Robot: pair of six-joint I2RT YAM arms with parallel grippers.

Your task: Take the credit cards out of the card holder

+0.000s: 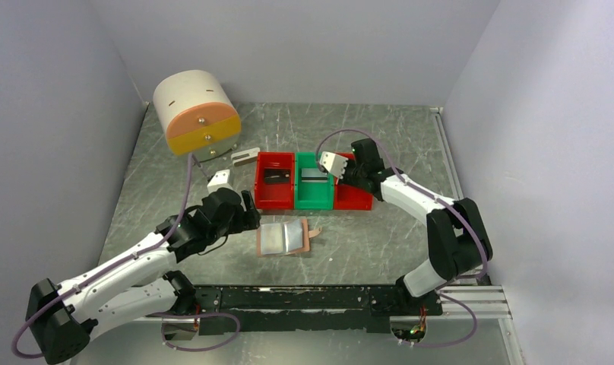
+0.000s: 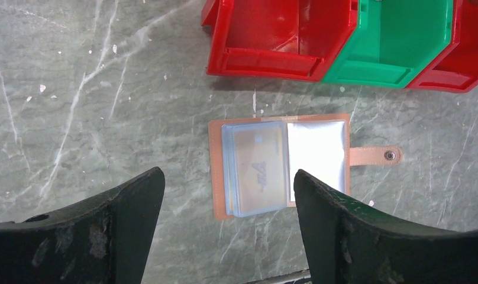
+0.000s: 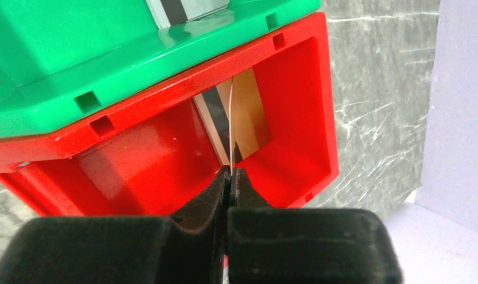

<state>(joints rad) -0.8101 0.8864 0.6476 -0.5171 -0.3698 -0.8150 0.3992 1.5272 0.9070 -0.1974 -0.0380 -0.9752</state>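
The tan card holder (image 1: 283, 238) (image 2: 278, 165) lies open on the table in front of the bins, strap tab to the right. No credit card shows through its pale blue left pocket. My left gripper (image 1: 247, 217) (image 2: 228, 173) hovers just left of and above the holder, open and holding nothing. My right gripper (image 1: 348, 179) (image 3: 231, 171) is shut on a thin card above a gold-brown card (image 3: 251, 112), which lies in the right red bin (image 3: 302, 89). A black card (image 1: 276, 176) lies in the left red bin and a grey-white one (image 1: 313, 176) in the green bin.
Red, green and red bins (image 1: 314, 199) stand in a row behind the holder. A round white drum with an orange and yellow face (image 1: 196, 114) sits at the back left, with one small grey-white block (image 1: 219, 179) (image 1: 245, 157) near it. Walls close in on three sides.
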